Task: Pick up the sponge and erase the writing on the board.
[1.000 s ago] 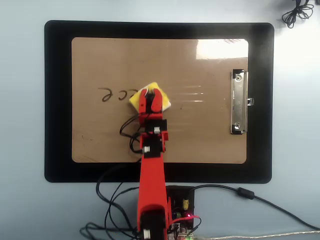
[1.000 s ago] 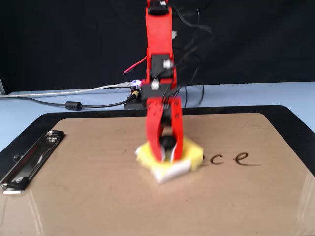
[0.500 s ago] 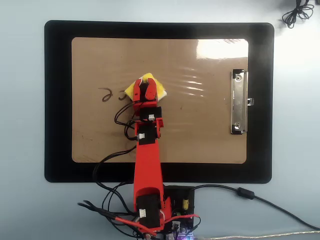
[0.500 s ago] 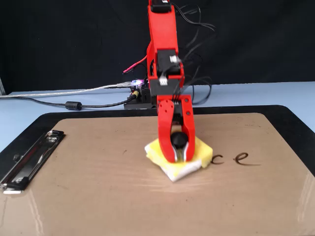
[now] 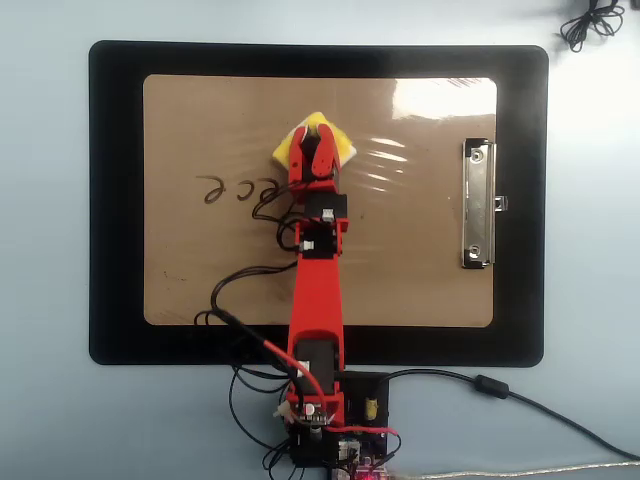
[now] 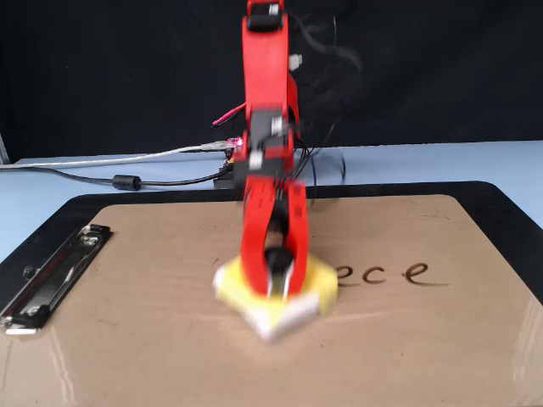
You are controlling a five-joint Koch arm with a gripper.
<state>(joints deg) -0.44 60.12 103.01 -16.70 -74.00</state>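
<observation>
The tan board lies on a black mat, with its silver clip at one short end. My red gripper is shut on the yellow sponge and presses it onto the board. Dark cursive writing runs in one line. In the overhead view it lies left of the sponge and slightly nearer the arm's base; in the fixed view it lies right of it. The sponge is motion-blurred in the fixed view.
The black mat frames the board on a light blue table. The arm's base and controller board sit at the mat's near edge, with cables trailing off. A cable coil lies at the table's far corner.
The gripper and sponge swung across the board: overhead, from over the writing's end toward the clip and farther from the base. More of the writing is uncovered now.
</observation>
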